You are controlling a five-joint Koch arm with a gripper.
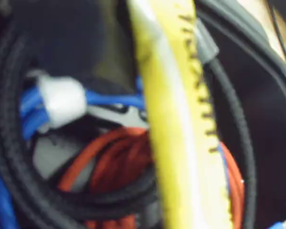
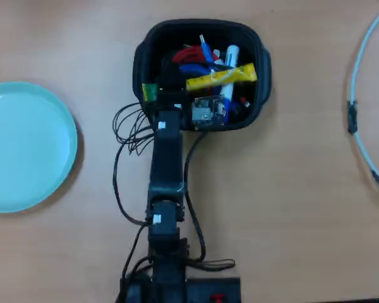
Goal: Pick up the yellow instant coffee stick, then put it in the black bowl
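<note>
1. One big wooden desk (image 2: 290,208) carries everything, with the arm (image 2: 166,164) reaching up the overhead view from the bottom edge.
2. Teal plate (image 2: 25,146) sits way off to the left of the fingers (image 2: 177,95) in the overhead view, well apart from them.
3. Black bowl (image 2: 263,69) is right under the fingers, which hang over its left side.
4. Yellow instant coffee stick (image 2: 222,76) lies across the junk inside the bowl, just right of the fingers; its green end (image 2: 150,92) pokes out on their left, by the rim. In the wrist view the stick (image 1: 174,133) runs top to bottom, over red cables (image 1: 114,162) and blue cables (image 1: 112,99).
5. White-and-blue marker (image 2: 229,69) crosses under the stick.
6. Fingers: honestly can't tell if they're clenched or released, they're hidden.
</note>
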